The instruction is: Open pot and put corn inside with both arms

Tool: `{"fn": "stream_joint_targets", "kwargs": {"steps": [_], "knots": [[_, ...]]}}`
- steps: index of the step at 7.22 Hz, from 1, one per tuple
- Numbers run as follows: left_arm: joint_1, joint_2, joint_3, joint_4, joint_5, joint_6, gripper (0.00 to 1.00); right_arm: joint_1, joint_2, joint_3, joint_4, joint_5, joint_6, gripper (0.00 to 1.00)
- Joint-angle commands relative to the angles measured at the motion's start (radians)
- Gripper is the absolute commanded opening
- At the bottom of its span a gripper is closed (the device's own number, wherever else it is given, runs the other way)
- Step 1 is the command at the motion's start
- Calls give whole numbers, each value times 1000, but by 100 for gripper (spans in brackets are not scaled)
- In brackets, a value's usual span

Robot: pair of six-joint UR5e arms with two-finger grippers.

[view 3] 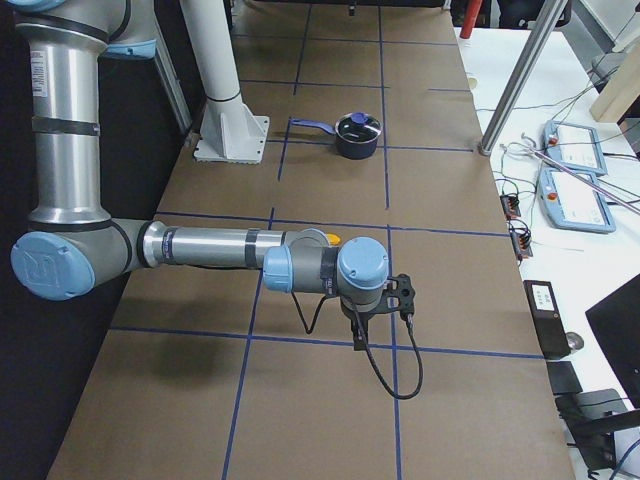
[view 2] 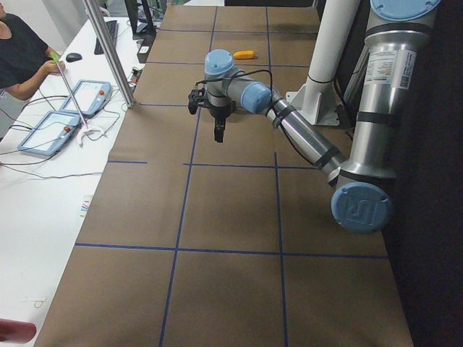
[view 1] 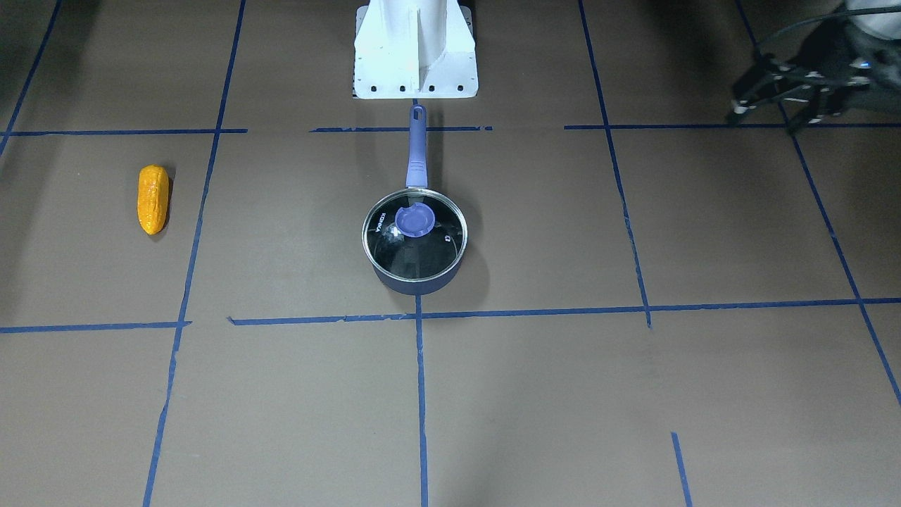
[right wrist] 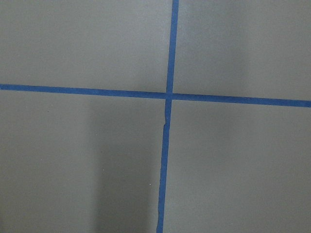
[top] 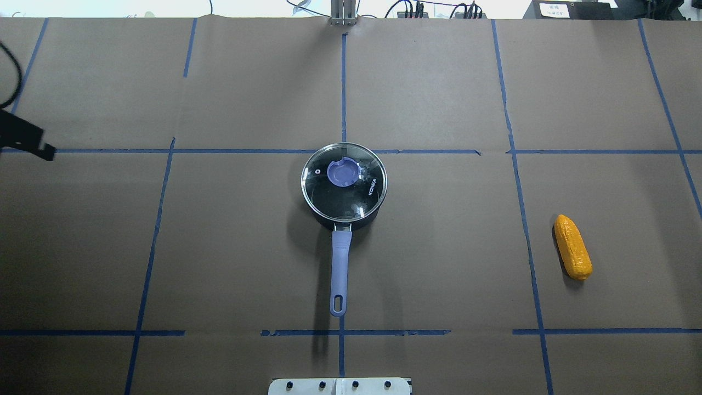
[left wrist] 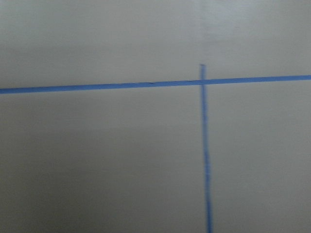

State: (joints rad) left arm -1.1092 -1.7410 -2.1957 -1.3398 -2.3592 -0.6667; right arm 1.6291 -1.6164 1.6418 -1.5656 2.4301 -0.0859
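The dark navy pot (top: pixel 351 219) stands at the table's middle with its glass lid (top: pixel 356 192) and blue knob (top: pixel 344 171) on, and its lavender handle (top: pixel 340 263) points at the robot's base. It also shows in the front view (view 1: pixel 415 282). The orange-yellow corn (top: pixel 572 254) lies on the robot's right side, also in the front view (view 1: pixel 153 198). My left gripper (view 2: pixel 218 134) hovers far left of the pot; I cannot tell if it is open. My right gripper (view 3: pixel 358 338) hangs beyond the corn, its state unclear. Both wrist views show only taped table.
The white base stand (view 1: pixel 415 63) sits just behind the pot's handle. An operator (view 2: pixel 22 58) and teach pendants (view 2: pixel 54 130) are at a side table across from the robot. A metal post (view 2: pixel 108 50) stands at the table's edge. Blue tape lines (top: pixel 343 82) grid the brown table.
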Motion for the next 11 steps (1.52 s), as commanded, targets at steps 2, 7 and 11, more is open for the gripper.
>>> {"fn": "stream_joint_targets", "kwargs": {"steps": [2,7,11], "knots": [[205,-380,11,379,151,-97,100,-2,-5,-5,-1,1,-3,100],[368,-666,324,221,253,-408,100,-2,1,-5,-1,1,0,100],[462,-795,632,-29,336,-545,100,-2,3,-8,-1,3,0,100]]}}
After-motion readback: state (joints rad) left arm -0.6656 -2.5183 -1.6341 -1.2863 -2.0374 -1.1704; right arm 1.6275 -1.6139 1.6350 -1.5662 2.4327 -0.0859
